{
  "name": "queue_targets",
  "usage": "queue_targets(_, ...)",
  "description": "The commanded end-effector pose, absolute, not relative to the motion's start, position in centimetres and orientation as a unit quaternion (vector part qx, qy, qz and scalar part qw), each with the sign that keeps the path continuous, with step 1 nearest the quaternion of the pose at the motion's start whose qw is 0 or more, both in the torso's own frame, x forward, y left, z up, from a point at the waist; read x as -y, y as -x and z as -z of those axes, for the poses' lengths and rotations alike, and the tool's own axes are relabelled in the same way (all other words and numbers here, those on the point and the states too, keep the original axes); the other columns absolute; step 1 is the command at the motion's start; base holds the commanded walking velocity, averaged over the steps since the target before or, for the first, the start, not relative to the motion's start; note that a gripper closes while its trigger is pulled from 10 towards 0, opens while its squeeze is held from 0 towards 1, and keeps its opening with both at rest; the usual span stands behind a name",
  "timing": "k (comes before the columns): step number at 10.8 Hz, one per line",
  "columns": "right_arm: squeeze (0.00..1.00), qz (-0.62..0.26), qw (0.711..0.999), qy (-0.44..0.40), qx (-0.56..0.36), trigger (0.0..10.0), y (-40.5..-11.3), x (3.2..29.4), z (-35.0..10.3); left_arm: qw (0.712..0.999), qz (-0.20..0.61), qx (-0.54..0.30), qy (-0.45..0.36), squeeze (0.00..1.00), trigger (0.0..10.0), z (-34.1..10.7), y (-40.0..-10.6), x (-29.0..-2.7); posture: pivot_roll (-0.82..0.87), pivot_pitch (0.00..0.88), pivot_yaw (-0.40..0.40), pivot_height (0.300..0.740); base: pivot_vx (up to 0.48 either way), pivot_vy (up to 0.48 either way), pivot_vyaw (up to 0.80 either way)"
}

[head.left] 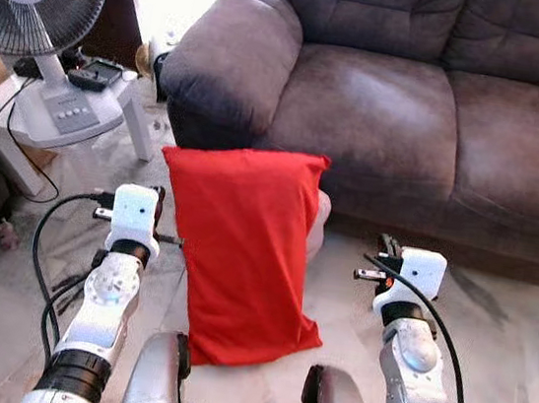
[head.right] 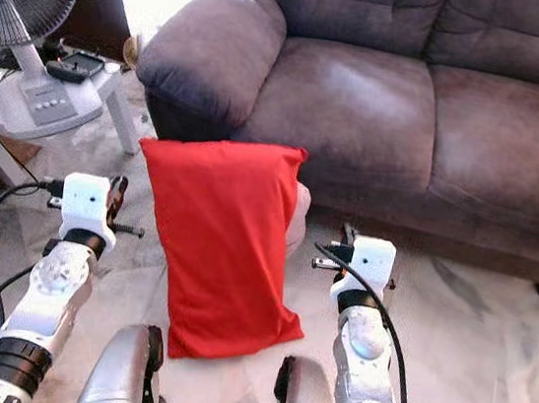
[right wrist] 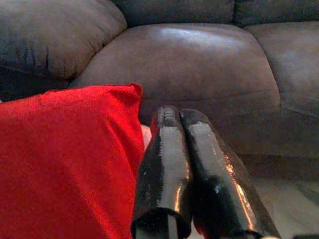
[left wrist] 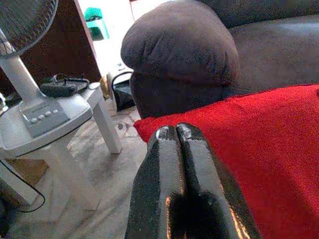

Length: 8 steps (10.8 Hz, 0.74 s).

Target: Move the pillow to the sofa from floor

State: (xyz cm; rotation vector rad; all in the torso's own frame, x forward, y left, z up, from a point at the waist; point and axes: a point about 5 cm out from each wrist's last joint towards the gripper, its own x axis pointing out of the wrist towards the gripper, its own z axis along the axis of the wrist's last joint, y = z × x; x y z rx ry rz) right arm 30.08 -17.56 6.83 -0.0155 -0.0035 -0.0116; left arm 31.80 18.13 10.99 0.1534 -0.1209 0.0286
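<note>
Red fabric pillow (head.left: 243, 253) noted frame centre, propped on floor against grey-brown suede sofa (head.left: 390, 118) | left gripper (left wrist: 177, 137), right gripper (right wrist: 179, 119) flanking, fingers pressed together (nothing held) | lift and placement judged outstanding

marble floor (head.left: 509, 342) | red pillow (head.left: 243, 248) standing, leaning on sofa (head.left: 388, 128)
</note>
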Motion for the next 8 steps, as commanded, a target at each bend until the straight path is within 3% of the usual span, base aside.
queue_targets(1, 0.0, 0.002, 1.0, 0.024, 0.006, 10.0, -30.15, 17.5, -7.04, 0.996, -0.02, 0.052, -0.074, 0.0, 10.0, -10.85, -31.82, -18.45, 0.06, 0.137, -0.006, 0.577, 0.274, 0.0, 0.0)
queue_targets(7, 0.0, 0.005, 1.0, 0.015, -0.002, 10.0, -30.12, 17.54, -6.81, 0.996, -0.022, 0.054, -0.073, 0.0, 10.0, -11.0, -31.91, -18.46, 0.07, 0.138, -0.01, 0.577, 0.27, 0.0, 0.0)
queue_targets(8, 0.0, -0.004, 1.0, 0.028, 0.005, 10.0, -30.1, 17.36, -6.98, 0.996, -0.022, 0.054, -0.073, 0.0, 10.0, -11.01, -31.91, -18.44, 0.07, 0.137, -0.01, 0.577, 0.266, 0.0, 0.8)
